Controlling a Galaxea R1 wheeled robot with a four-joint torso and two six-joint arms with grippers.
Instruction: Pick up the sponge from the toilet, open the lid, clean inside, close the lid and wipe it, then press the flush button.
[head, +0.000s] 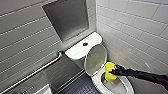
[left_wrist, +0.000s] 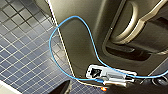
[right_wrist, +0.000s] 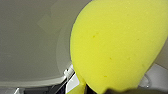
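R arm (head: 146, 74) outstretched; end effector (head: 113, 72) apparently clamped.

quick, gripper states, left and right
Left gripper: wide open.
Right gripper: shut on the sponge, over the toilet bowl.

A tiled restroom: white toilet (head: 82, 49) in the far right corner, metal grab bar (head: 37, 71) left, dark mosaic floor (head: 79, 88).
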